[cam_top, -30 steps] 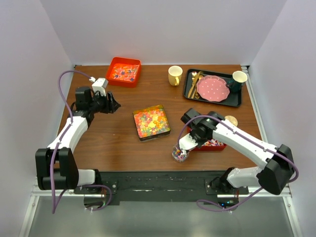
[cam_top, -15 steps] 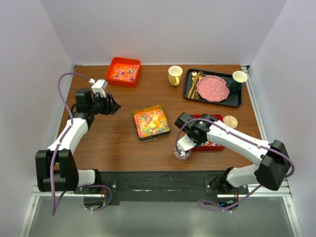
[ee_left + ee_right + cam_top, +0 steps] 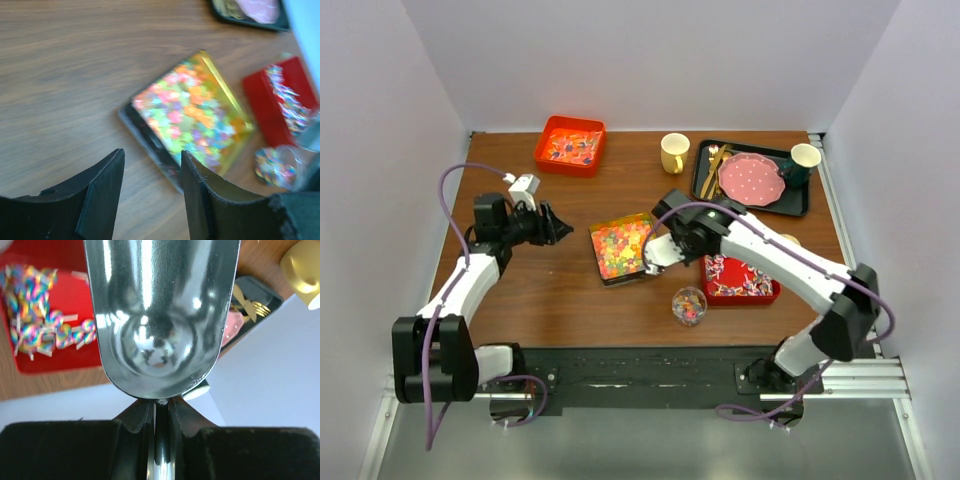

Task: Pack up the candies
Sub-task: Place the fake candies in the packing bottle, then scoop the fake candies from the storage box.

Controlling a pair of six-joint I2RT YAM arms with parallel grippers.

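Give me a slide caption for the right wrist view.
Right gripper clamps an empty metal scoop; red tray of wrapped candies behind.

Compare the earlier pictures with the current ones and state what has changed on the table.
The right gripper, shut on the metal scoop, left the clear cup near the front edge and swung away and left to the gummy tin. The left gripper, open and empty, drifted slightly towards the tin. The mug and pink plate stayed put.
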